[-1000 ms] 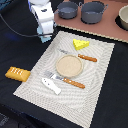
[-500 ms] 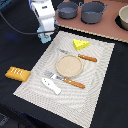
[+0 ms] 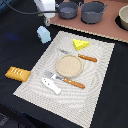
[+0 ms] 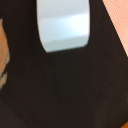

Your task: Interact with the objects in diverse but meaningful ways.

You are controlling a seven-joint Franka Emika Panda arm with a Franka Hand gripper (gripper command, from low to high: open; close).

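Hanging above the dark table [image 3: 20, 50], the gripper [image 3: 46, 21] sits over the pale blue rounded-top block [image 3: 43, 34] (whether its fingers are spread or closed cannot be told). The block stands just off the placemat's [image 3: 100, 70] corner; the wrist view shows it [image 4: 64, 25] close up. On the mat lie the yellow holed cheese wedge [image 3: 80, 44], a round plate [image 3: 68, 64] and the small white fish-shaped piece [image 3: 51, 85]. The golden-brown scored bread loaf [image 3: 16, 74] rests on the table, toward the exterior view's left.
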